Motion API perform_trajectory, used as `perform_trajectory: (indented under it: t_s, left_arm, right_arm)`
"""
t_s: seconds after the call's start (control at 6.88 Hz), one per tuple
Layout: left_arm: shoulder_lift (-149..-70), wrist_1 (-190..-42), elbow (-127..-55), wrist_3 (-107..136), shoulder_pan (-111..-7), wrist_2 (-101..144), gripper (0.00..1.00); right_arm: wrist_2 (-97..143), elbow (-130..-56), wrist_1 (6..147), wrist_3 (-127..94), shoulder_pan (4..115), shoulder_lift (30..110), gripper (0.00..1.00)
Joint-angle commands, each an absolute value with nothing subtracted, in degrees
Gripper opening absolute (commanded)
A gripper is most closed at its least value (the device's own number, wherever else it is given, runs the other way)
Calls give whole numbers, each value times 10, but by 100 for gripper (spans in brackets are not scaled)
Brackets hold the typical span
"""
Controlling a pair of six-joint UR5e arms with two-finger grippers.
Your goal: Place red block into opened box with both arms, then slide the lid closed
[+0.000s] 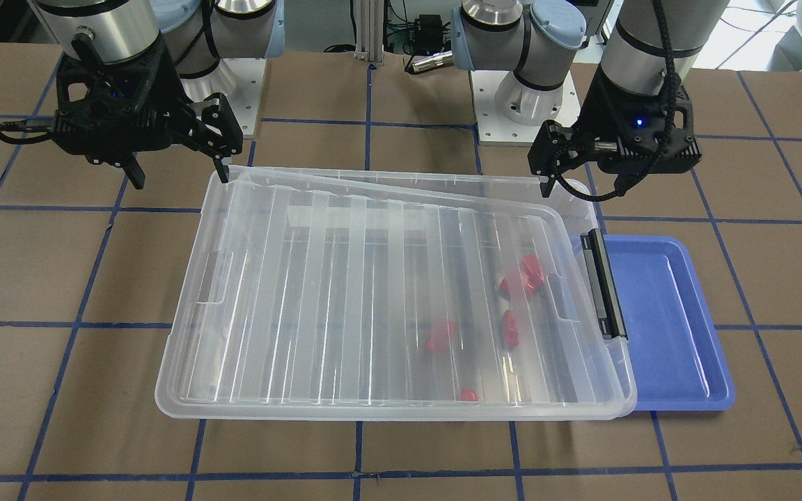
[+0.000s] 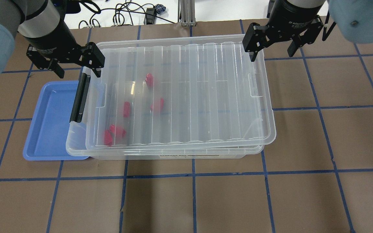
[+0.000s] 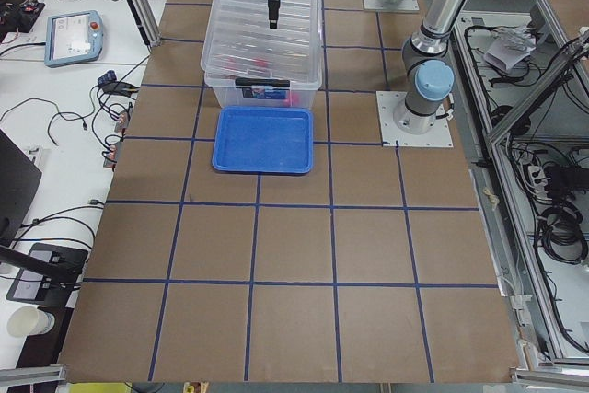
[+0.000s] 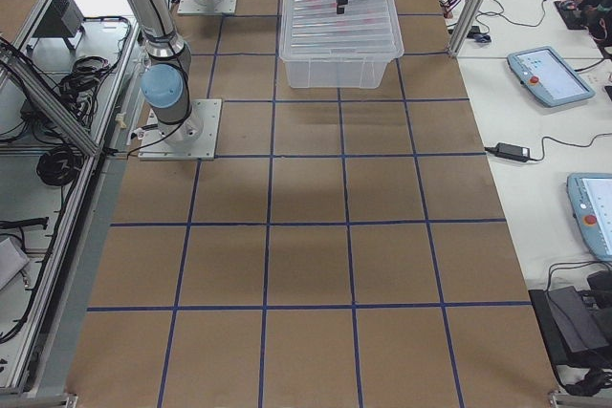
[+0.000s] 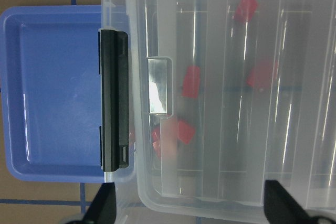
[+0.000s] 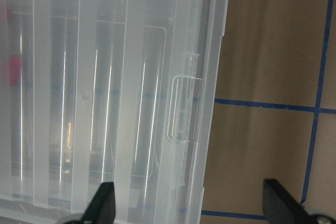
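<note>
red block [image 2: 157,104] is in, lying on the floor of the box [image 2: 173,156] under the clear lid [image 2: 206,90], so the placing looks done. from the left, overhead: left gripper [image 2: 78,69] hangs over the box's far corner by the black bar [image 2: 79,97], jaws spread wide, nothing held. one blue tray [image 2: 49,123] sits at that end, its edge under the box's rim. red pieces next: i count four spots, the one nearest the bar maybe two together, so perhaps five. one lid, lying skewed, overhanging the right end, a strip by the bar uncovered: the slide looks unfinished. right gripper [image 2: 272,53] hovers at the far right corner, wide apart, empty.
</note>
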State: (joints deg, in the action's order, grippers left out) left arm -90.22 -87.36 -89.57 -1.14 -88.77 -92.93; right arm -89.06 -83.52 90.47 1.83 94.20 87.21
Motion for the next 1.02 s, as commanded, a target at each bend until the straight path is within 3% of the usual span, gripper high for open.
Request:
perform_trajectory:
  t_s: [0.0, 0.87]
  left_arm:
    - [-900, -874, -896, -11, -888, -929, 100]
    - [-900, -875, -896, -12, -889, -930, 100]
  right_arm:
    - [-892, -837, 905, 19, 943, 872, 100]
    - [-894, -837, 898, 20, 940, 872, 100]
